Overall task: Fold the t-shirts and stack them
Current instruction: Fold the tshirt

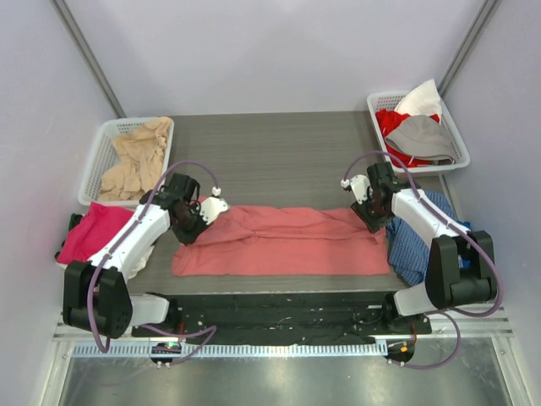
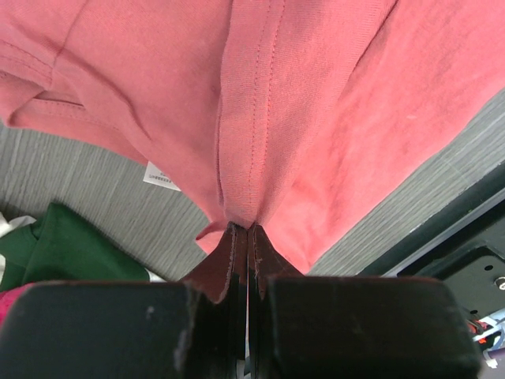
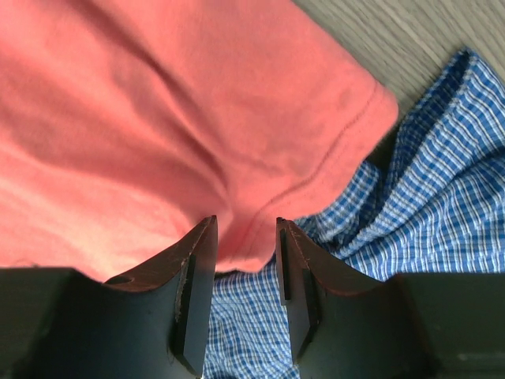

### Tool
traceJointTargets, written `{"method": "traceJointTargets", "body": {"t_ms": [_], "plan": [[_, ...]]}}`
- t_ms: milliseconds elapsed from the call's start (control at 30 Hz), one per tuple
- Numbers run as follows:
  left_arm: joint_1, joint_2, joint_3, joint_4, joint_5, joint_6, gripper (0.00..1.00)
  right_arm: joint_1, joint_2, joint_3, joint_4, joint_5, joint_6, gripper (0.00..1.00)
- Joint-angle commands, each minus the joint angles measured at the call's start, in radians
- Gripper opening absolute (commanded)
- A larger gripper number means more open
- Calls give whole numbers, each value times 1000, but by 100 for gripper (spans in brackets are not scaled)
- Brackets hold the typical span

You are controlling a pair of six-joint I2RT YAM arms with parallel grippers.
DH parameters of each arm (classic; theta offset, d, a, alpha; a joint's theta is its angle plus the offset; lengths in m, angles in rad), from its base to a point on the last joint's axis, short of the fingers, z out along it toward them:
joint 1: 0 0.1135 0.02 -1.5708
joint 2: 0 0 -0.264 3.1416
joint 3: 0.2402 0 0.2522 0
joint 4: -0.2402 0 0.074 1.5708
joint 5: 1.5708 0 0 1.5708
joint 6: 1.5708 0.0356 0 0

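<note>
Counter (image 1: 279,152): salmon-red t-shirt (image 1: 279,241) lies as long band along near edge, reaching from near pink cloth to blue checked cloth. Blue checked cloth (image 3: 442,174) at right edge, partly under shirt's end; I must not catch it. Left gripper (image 2: 248,230) clenched on shirt's left end. Right gripper (image 3: 246,229) released, jaws straddling hem. I'd close on hem only, then lift 2 ends evenly, keeping band taut.

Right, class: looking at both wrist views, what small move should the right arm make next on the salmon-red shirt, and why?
Probably close the right gripper: its fingers stand apart at a stitched edge of the salmon-red t-shirt, while the left gripper is pinched shut on the other end. Both ends need holding before a fold.
</note>
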Motion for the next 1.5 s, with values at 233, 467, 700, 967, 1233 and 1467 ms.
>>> {"method": "traceJointTargets", "body": {"t_ms": [233,467,700,967,1233,1467], "plan": [[-3,-4,-5,28,-10,-9,0,7,-40,-27,12,-18,-13,42],[-4,-1,23,7,-21,-1,0,25,-94,-81,-34,-68,-20,42],[-3,33,34,8,-15,-3,0,29,-79,-146,14,-54,-30,42],[-4,13,9,-28,-3,-9,0,30,-16,-175,73,-43,-35,40],[-13,-17,2,-104,28,-18,1,30,6,-170,87,-35,-36,39],[-30,-54,-15,-137,37,-24,1,29,7,-164,87,5,-38,39]]}}
